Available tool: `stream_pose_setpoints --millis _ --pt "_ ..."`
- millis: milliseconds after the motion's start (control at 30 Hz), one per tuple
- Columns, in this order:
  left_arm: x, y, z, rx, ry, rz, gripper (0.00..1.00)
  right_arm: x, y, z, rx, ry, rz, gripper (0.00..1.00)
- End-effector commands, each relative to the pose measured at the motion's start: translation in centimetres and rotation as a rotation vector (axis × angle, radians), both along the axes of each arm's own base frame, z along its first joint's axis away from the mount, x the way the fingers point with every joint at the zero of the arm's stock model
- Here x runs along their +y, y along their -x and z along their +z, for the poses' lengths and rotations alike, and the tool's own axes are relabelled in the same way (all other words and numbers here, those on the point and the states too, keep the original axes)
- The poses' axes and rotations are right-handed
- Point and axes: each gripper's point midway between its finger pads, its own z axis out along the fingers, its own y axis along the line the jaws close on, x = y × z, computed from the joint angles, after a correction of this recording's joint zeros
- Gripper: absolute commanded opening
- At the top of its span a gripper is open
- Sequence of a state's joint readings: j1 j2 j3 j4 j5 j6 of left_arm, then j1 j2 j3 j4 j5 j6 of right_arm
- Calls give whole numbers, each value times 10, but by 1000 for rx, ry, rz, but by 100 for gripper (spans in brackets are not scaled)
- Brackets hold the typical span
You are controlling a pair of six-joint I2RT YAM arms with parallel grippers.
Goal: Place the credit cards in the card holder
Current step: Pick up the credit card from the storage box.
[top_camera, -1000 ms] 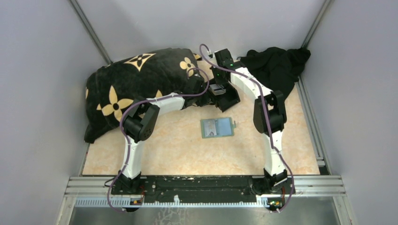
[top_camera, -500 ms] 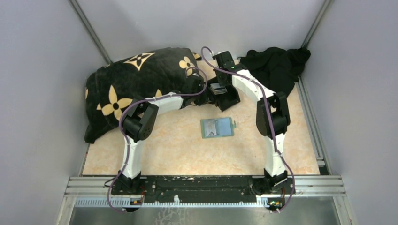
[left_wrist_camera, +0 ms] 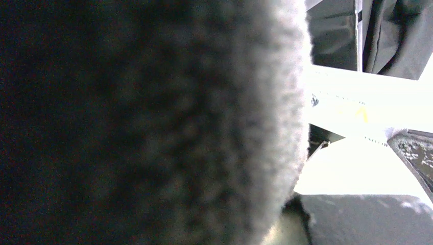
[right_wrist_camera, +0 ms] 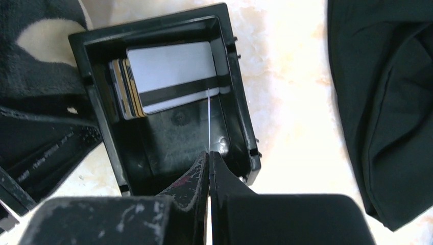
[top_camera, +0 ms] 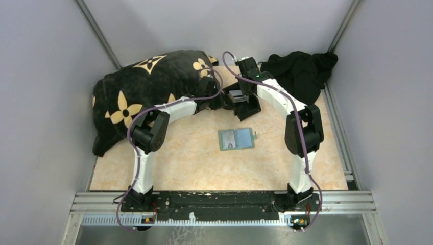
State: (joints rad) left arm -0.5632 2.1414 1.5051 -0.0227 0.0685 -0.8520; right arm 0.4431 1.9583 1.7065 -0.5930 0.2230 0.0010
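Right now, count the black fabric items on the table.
2. The flower-patterned blanket is heaped at the back left; the plain black cloth is bunched in the back right corner. More could hide under the blanket.

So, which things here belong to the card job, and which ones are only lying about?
For the job: credit cards in the black box, one seemingly pinched edge-on by the right claw; card holder.
Lying about: flowered blanket, black cloth.
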Motion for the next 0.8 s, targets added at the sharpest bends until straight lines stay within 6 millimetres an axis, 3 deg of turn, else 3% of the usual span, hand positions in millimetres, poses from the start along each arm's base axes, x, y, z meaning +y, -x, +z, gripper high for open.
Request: stream_pose_setpoints --millis 0,300,367,467,600,767 --pt "30 -11 -1 1 -31 75 32 1 3 58 -137 -57 -20 0" --pt "44 41 16 11 5 50 44 7 38 92 -197 -95 -11 0" --pt "45 53 27 -3 12 38 48 11 46 93 -194 -108 -3 0" --pt "43 70 43 -27 33 7 50 16 67 116 -230 -192 22 0" --pt "45 92 63 -77 72 -25 52 27 95 129 -232 -310 76 0" --pt "47 115 97 -207 181 -86 57 38 131 138 -201 -449 158 0"
